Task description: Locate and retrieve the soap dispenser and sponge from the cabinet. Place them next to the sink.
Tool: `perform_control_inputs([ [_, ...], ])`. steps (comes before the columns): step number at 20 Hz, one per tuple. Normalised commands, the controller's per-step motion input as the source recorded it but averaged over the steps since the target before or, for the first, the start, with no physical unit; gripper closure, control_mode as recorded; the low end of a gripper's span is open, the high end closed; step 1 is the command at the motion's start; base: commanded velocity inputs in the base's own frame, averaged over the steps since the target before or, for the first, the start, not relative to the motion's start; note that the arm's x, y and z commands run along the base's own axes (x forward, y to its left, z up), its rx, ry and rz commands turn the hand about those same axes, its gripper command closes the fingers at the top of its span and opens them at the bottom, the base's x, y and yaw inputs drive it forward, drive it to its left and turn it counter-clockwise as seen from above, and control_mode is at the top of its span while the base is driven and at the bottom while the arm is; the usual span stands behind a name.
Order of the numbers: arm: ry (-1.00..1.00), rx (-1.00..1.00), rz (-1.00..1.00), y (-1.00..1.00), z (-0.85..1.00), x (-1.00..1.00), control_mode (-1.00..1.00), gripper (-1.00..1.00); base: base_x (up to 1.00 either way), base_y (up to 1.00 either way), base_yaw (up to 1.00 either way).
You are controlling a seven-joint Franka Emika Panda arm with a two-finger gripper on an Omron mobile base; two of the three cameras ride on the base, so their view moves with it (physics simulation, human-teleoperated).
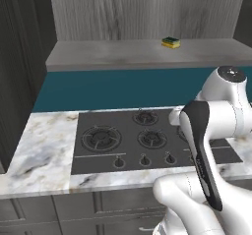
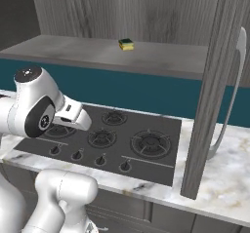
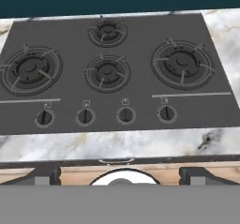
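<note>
The sponge (image 1: 171,42) (image 2: 126,44), yellow with a dark green top, lies alone on the light grey shelf of the open cabinet (image 1: 123,54) (image 2: 88,49), towards the back. My gripper (image 3: 123,177) hangs well below that shelf, over the front edge of the counter, and looks down on the stovetop. Its two dark fingertips (image 3: 44,176) stand wide apart at the bottom of the hand view, open, with nothing between them. The soap dispenser and the sink are out of view.
A black stovetop (image 1: 142,138) (image 3: 108,68) with several burners and a row of knobs sits in the marble counter (image 1: 44,145). The cabinet's open door (image 2: 210,90) with its long handle (image 2: 229,100) juts out on the right. A teal wall (image 1: 123,89) runs behind.
</note>
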Motion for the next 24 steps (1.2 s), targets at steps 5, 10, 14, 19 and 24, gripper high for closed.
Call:
perform_control_inputs([
  [5,-0.10,-0.02,0.05,-0.05,0.17,-0.10,-1.00,-1.00,0.00,0.00,0.00],
  [10,-0.20,-0.11,0.06,0.00,0.49,-0.20,-1.00,-1.00,0.00,0.00,0.00],
  [14,-0.19,-0.12,0.06,-0.07,0.65,-0.16,-1.00,-1.00,0.00,0.00,0.00],
  [19,-0.07,-0.03,0.04,-0.05,0.75,-0.05,-1.00,-1.00,0.00,0.00,0.00],
  [24,0.00,0.00,0.05,-0.14,0.60,0.00,-1.00,-1.00,0.00,0.00,0.00],
])
